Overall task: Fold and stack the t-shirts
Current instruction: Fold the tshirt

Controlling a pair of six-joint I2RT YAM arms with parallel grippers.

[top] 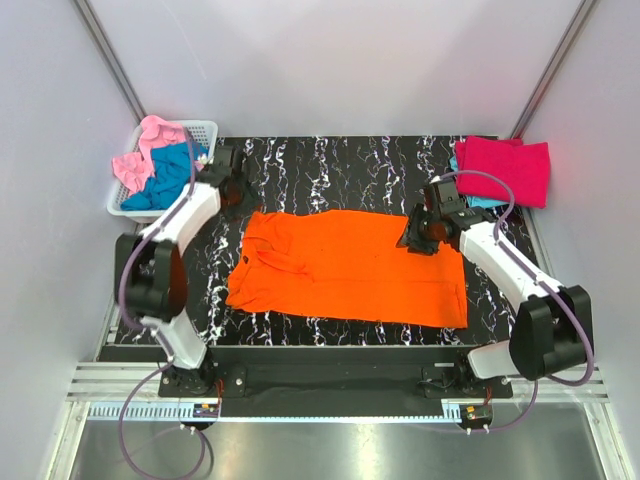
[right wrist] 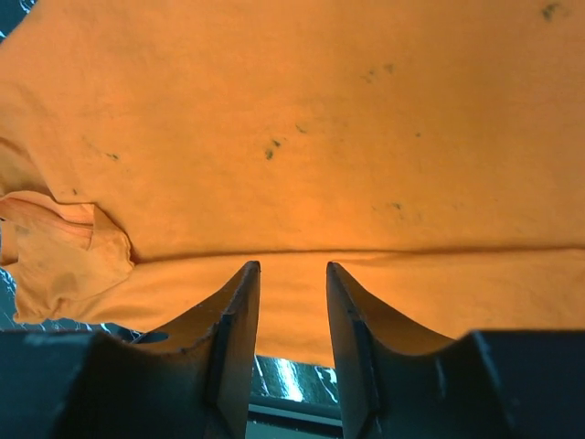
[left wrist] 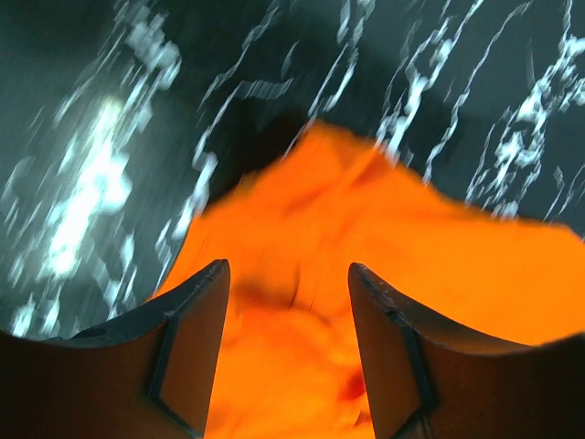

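Note:
An orange t-shirt (top: pixel 350 268) lies spread out on the black marbled table (top: pixel 330 160), with a crumpled sleeve at its left end. My left gripper (top: pixel 238 200) hovers over the shirt's far left corner. In the left wrist view the gripper (left wrist: pixel 288 265) is open, with blurred orange cloth (left wrist: pixel 366 229) beneath it and nothing between the fingers. My right gripper (top: pixel 412 240) is over the right part of the shirt. It stands open (right wrist: pixel 292 266) above a folded-over strip of the orange shirt (right wrist: pixel 302 137). A folded crimson-pink t-shirt (top: pixel 505 170) rests at the back right on a teal one (top: pixel 482 203).
A white lattice basket (top: pixel 200 128) at the back left holds a light pink t-shirt (top: pixel 150 145) and a teal blue t-shirt (top: pixel 165 175). Grey walls enclose the table on three sides. A metal rail (top: pixel 330 395) runs along the near edge by the arm bases.

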